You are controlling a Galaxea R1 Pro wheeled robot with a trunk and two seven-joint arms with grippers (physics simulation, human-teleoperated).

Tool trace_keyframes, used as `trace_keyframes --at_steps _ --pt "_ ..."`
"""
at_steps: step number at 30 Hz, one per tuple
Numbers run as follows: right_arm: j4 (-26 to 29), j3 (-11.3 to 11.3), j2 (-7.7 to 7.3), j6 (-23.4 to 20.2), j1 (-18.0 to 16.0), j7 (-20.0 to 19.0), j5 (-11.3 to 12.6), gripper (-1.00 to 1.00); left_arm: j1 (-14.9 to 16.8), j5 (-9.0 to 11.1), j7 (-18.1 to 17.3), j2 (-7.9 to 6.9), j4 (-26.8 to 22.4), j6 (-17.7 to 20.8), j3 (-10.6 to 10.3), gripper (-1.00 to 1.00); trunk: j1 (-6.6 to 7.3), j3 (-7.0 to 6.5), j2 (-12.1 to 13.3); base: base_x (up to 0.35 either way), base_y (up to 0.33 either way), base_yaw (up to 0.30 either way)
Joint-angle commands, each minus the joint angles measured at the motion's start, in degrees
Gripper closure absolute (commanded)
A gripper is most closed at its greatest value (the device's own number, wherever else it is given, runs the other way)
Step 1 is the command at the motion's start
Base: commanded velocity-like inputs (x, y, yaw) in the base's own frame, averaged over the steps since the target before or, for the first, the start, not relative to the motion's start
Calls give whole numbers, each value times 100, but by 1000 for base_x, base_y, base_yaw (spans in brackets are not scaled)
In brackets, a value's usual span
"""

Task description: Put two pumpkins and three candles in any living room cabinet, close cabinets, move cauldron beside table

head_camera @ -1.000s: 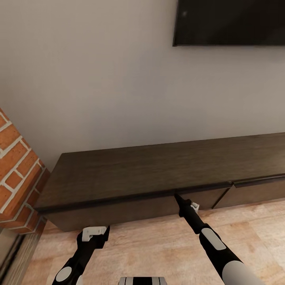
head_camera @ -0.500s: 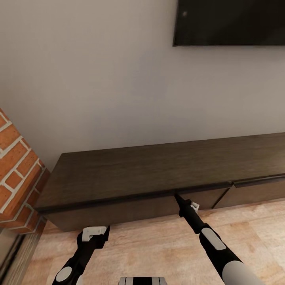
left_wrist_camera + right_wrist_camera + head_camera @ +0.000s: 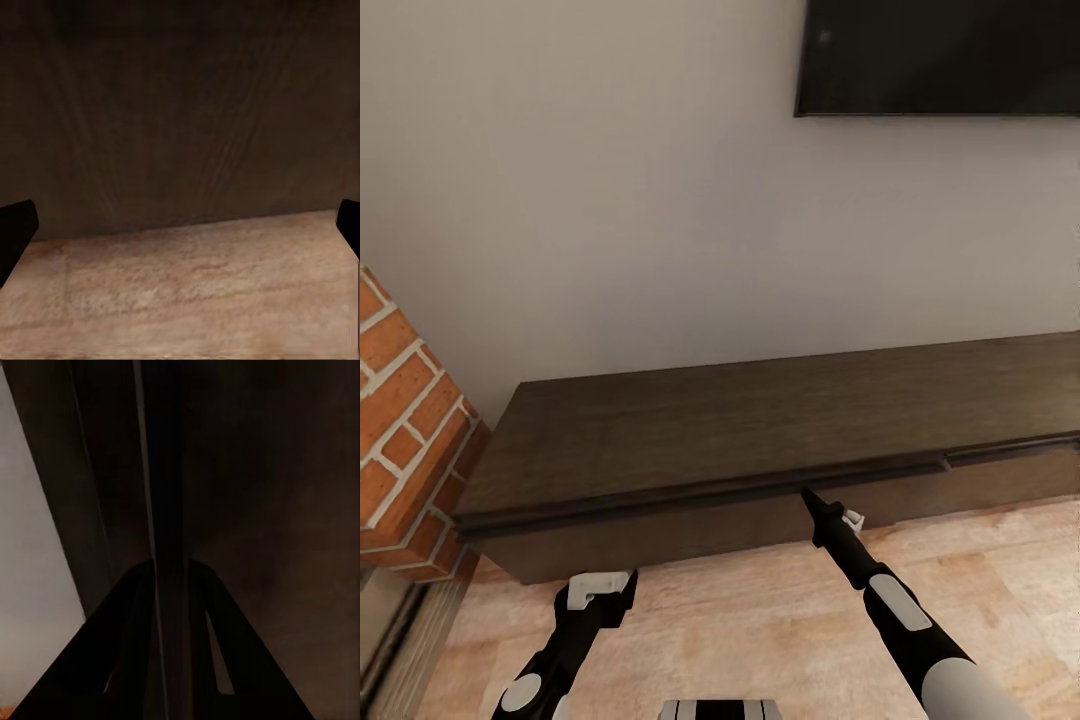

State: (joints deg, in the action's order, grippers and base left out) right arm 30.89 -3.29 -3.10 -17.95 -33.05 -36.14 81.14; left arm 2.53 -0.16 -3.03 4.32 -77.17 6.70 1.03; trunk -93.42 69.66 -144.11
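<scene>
Right gripper [image 3: 806, 492] at dark cabinet [image 3: 760, 430] edge

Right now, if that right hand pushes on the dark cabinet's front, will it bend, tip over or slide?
Probably stiff: the cabinet looks like solid wood, so it should not flex under the right hand. Tipping seems unlikely, since it is long, low and sits flat on the floor. The seam suggests separate fronts, but the pushed one should not slide inward.
</scene>
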Motion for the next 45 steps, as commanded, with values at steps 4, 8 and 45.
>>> trace_keyframes --at_steps 4,8,45 --pt "-80 -49 -7 2 0 -8 -2 100 -1 -2 -31 4 -9 34 11 -100 3 5 -1 -308 0 0" --pt "-83 -49 -7 2 0 -14 -1 100 1 -2 -31 5 -9 34 11 -100 3 5 -1 -337 0 0" --pt "-83 -43 -23 -15 0 -17 1 100 -6 -3 -31 5 -9 31 11 -100 3 5 -1 -200 0 0"
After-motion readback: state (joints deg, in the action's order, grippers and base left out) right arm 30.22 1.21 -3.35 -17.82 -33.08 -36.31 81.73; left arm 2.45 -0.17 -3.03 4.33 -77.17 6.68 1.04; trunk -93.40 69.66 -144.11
